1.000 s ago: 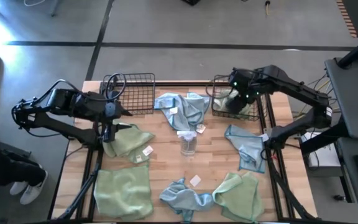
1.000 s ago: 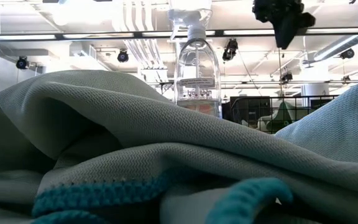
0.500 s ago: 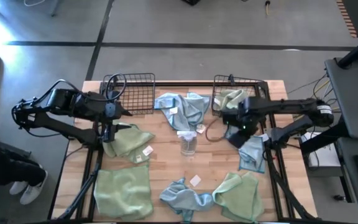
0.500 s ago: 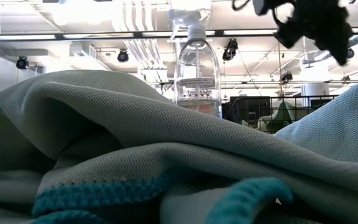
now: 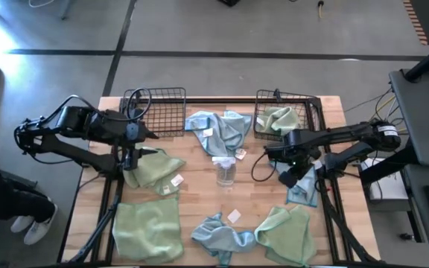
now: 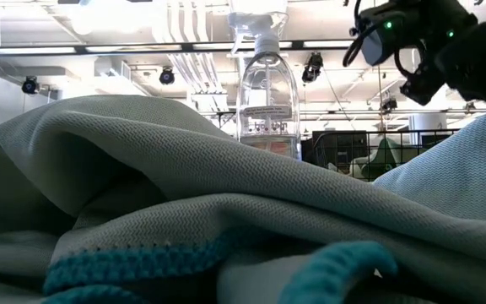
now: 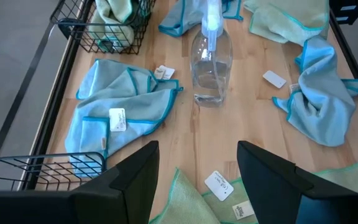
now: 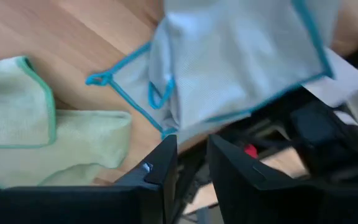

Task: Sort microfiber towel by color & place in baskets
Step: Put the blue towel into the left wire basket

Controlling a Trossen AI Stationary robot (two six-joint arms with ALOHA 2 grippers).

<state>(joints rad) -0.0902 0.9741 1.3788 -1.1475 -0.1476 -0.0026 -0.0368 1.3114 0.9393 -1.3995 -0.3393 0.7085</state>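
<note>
Wooden table under the overhead camera, grey floor all round; at its left edge the left gripper waits beside the left basket, fingers wide apart and holding nothing; that basket looks bare, just black mesh. Below the gripper lies a green towel with a white tag; another green one sits at the near left corner. Moving across: a blue towel bunched at the far middle, the spray bottle upright just in front of it, and a crumpled blue towel at the near edge. On to the right basket; one green towel is heaped inside it, up against the near wall. In front of that basket the right gripper hovers over a blue towel lying by the table's right edge; from the wrist its fingers stand slightly apart, a narrow gap between them, nothing pinched, the blue cloth spread out beyond them. Last, a green towel near the right front corner.
</note>
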